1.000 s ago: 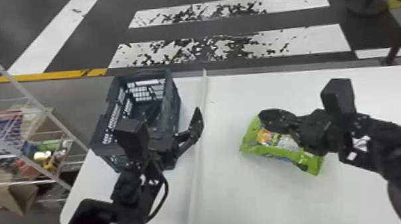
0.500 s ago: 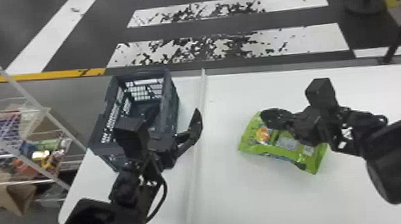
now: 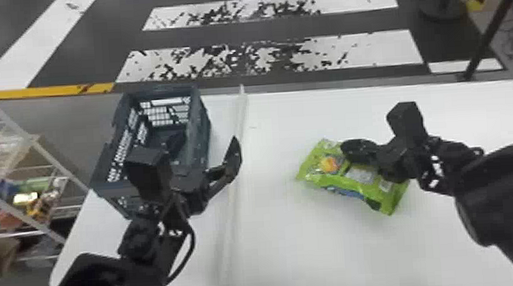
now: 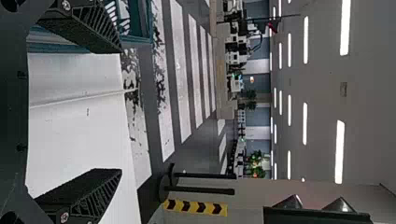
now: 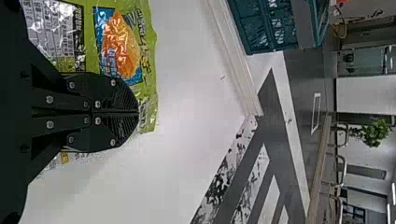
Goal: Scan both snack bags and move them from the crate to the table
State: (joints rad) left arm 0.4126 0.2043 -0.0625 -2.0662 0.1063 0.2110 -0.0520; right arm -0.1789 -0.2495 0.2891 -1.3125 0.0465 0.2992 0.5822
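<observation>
In the head view my right gripper [image 3: 346, 148] is shut on a green snack bag [image 3: 327, 170] over the table's middle; whether the bag touches the surface I cannot tell. The right wrist view has the gripper [image 5: 138, 112] with its fingers together, a printed panel and orange picture on the bag [image 5: 148, 60] beside them. My left gripper [image 3: 206, 148] stands open by the right wall of the dark crate [image 3: 202, 133], partly hiding its inside. The left wrist view shows this gripper [image 4: 120, 111], fingers wide apart and nothing between them.
The white table [image 3: 283, 253] has a raised pale strip [image 3: 233, 197] running from back to front between crate and bag. A wire rack [image 3: 34, 145] with mixed goods stands at the far left. Posts [image 3: 443, 10] stand on the floor beyond the table's back right.
The head camera's view has swung a little to the right. Against the table, the right gripper and the bag have shifted slightly right together. The left gripper holds still over the crate's side.
</observation>
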